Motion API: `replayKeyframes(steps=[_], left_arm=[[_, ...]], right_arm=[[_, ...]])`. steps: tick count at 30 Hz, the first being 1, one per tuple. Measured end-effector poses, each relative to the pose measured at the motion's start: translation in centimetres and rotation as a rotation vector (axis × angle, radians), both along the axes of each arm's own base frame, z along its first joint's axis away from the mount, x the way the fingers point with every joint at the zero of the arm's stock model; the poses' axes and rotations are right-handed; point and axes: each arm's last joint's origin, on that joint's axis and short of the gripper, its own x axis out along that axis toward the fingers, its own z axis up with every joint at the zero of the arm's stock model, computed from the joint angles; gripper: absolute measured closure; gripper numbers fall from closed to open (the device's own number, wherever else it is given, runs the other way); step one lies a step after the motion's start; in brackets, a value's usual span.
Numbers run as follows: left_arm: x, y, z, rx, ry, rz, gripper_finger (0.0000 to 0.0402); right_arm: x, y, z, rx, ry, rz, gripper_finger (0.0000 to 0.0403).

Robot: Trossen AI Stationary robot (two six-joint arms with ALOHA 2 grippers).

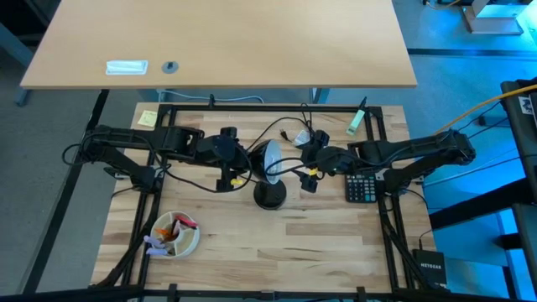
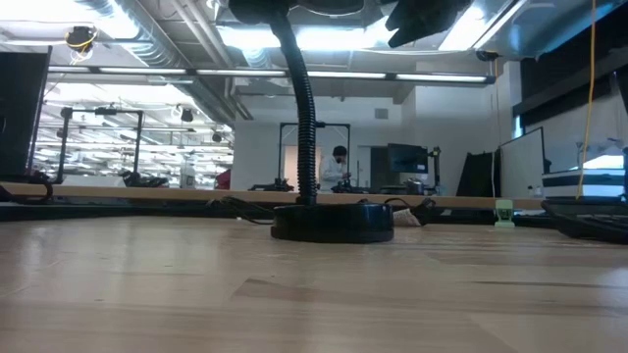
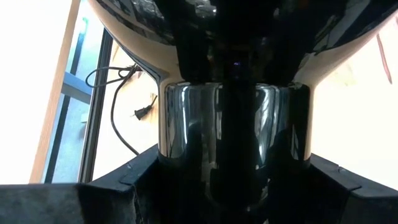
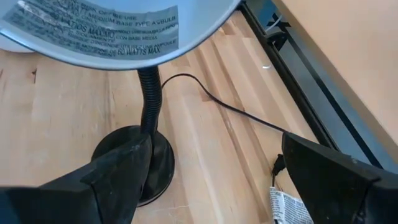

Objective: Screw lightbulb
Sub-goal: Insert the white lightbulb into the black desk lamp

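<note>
We are in an open robotics lab: beyond our grippers stand monitors [image 2: 404,157], metal rigs [image 2: 103,147] (under exposed ceiling ducts [image 2: 128,44]) and a person [image 2: 338,167].

Lamp shade [image 4: 118,31] label: "60 WATTS MAX"; router [image 1: 430,270]: "NETGEAR".

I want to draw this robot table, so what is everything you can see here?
table: one, light wood planks, under everything
lamp: one, black with a silvery shade, middle of the table
cord: one, black, on the table beyond the lamp
calculator: one, black, right of the lamp
bowl: one, white, colourful bits inside, lower-left corner in the high view
sticky note: one, yellow, upper-left corner
pen-like thing: one, green, upper-right edge
desk: one, pale wood, beyond the table
person: one, far off in the room
left gripper: one, dark, clamped on the back of the lamp's head
right gripper: one, dark, open, empty, beside the shade
</note>
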Motion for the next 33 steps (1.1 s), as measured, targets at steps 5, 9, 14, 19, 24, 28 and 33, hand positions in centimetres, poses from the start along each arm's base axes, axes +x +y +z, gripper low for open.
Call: replayKeyframes(steps=[5,9,14,19,24,28,33], left_arm=[[0.0,0.0,0.0,0.001,0.001,0.001,0.0152],[0.0,0.0,0.0,0.002,0.001,0.002,0.0152],[0.0,0.0,0.0,0.004,0.002,-0.002,0.0152],[0.0,0.1,0.0,0.004,0.001,0.002,0.0152],[0.0,0.6,0.0,-0.008,-0.004,0.028,0.0152],[0.1,0.9,0.0,-0.011,-0.007,0.039,0.0152],[0.1,1.0,0.0,-0.012,-0.008,0.046,0.0152]], right_arm=[[0.0,0.0,-0.8,0.001,0.015,-0.003,0.0045],[-0.1,0.0,-1.5,0.003,0.027,-0.005,0.0045],[0.0,0.0,-1.5,0.005,0.013,-0.005,0.0045],[0.0,0.0,-1.5,0.005,0.016,-0.006,0.0045],[0.0,0.0,-1.5,0.005,0.016,-0.006,0.0045],[0.0,0.0,-1.5,0.005,0.016,-0.006,0.0045],[0.0,0.0,-1.5,0.006,0.017,-0.007,0.0045]])
